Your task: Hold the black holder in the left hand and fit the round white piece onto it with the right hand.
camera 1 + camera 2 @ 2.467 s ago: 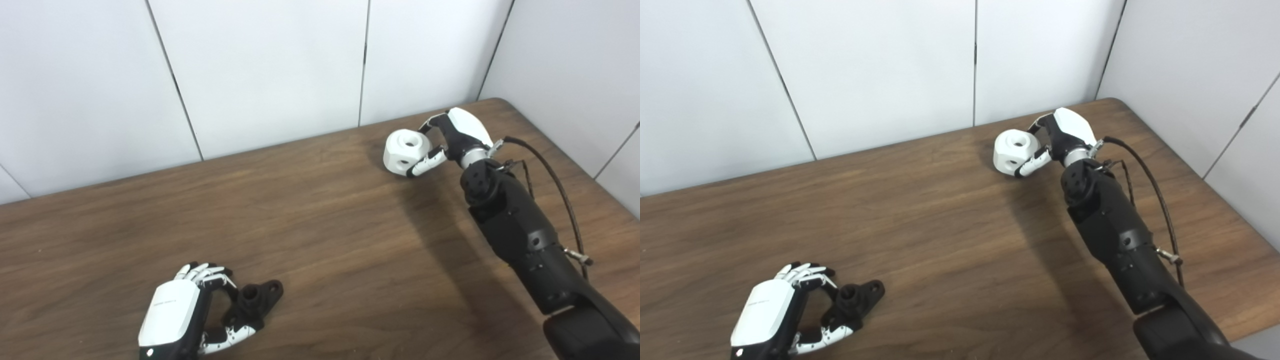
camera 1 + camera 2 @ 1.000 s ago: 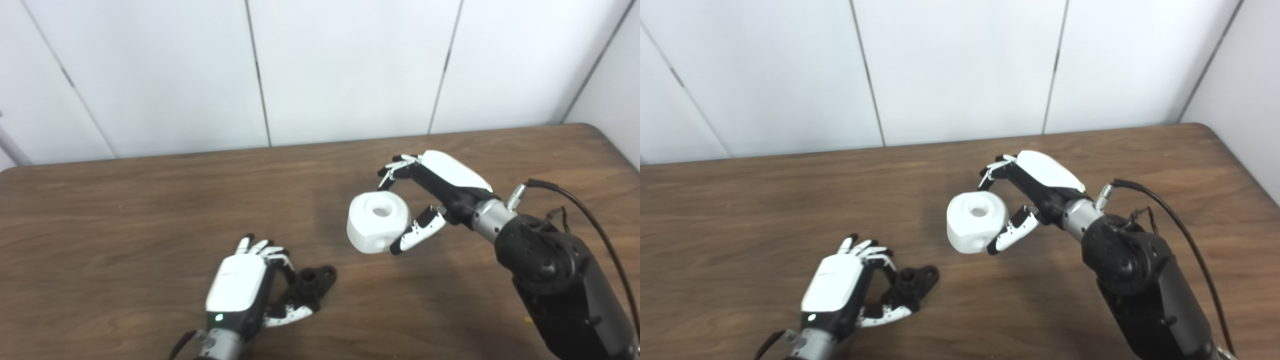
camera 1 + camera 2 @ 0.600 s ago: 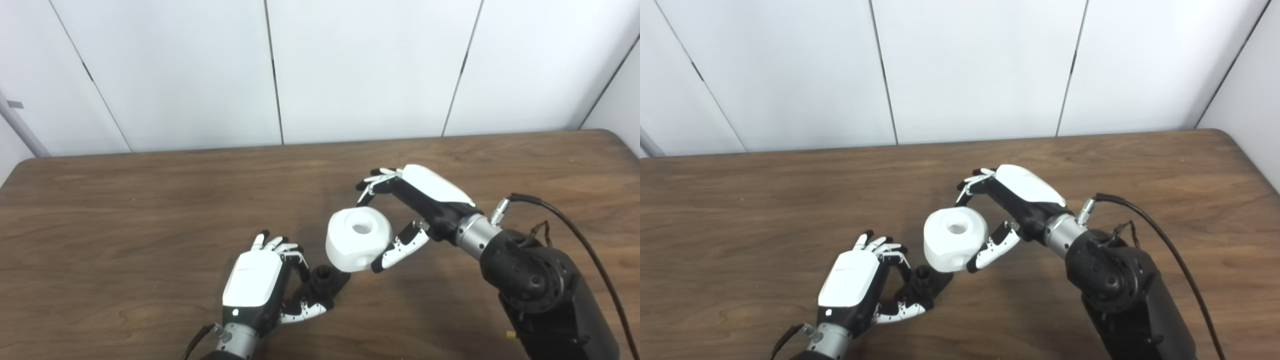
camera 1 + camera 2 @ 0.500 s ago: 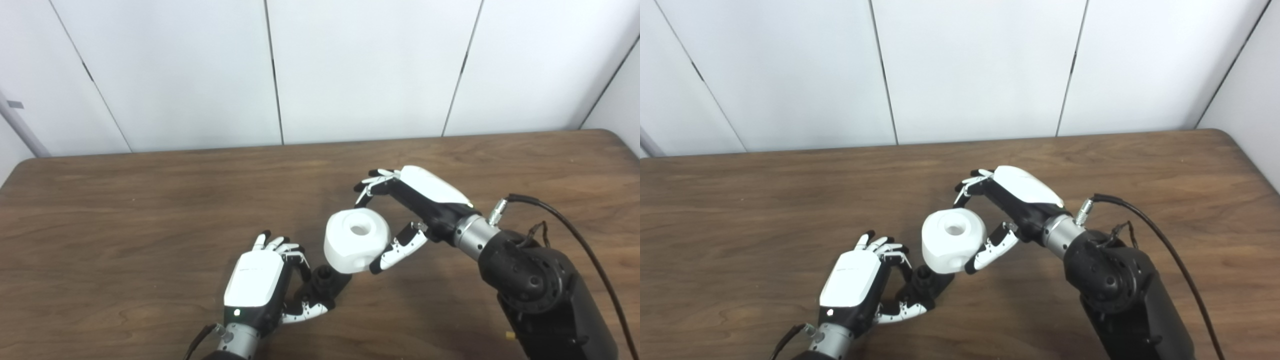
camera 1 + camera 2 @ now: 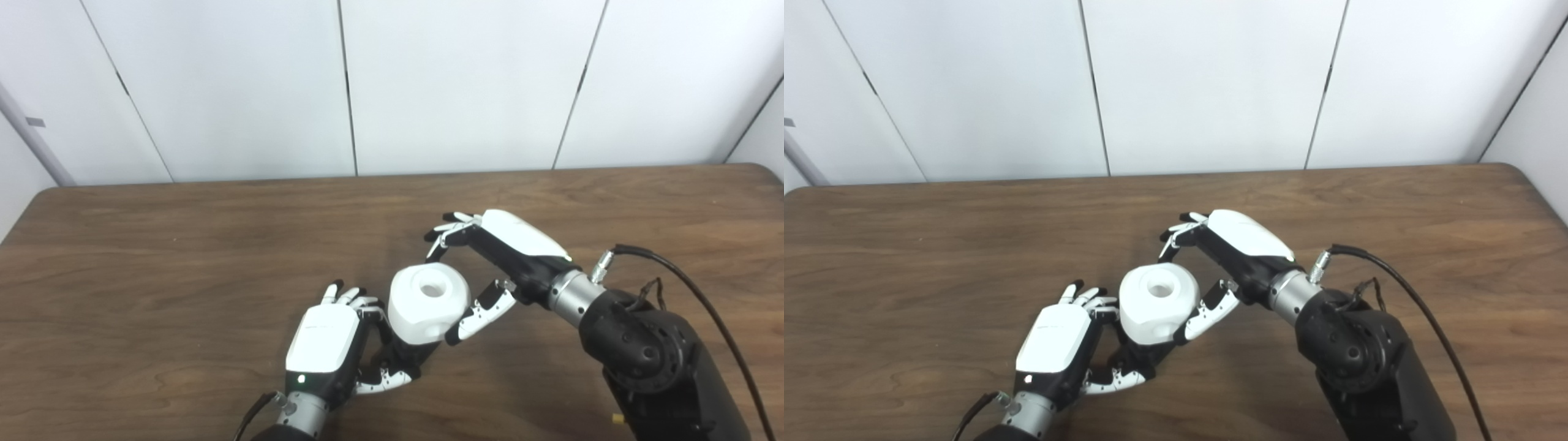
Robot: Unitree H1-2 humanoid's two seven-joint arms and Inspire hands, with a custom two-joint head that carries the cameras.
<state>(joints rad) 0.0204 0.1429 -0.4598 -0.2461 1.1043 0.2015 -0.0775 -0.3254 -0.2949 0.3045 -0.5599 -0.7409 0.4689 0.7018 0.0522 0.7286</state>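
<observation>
The round white piece with a hole in its top is held between the fingers and thumb of my right hand. It hangs right over the black holder, hiding most of it. My left hand is curled around the holder near the table's front, its thumb under the holder's near end. In the right eye view the white piece leaves the holder's lower part showing. Whether the piece touches the holder's post cannot be told.
The brown wooden table ends at a white panelled wall at the back. A black cable loops off my right forearm.
My right hand has carried the white piece left and down, from beside the holder to right over it. The left hand keeps its hold. The camera has shifted a little.
</observation>
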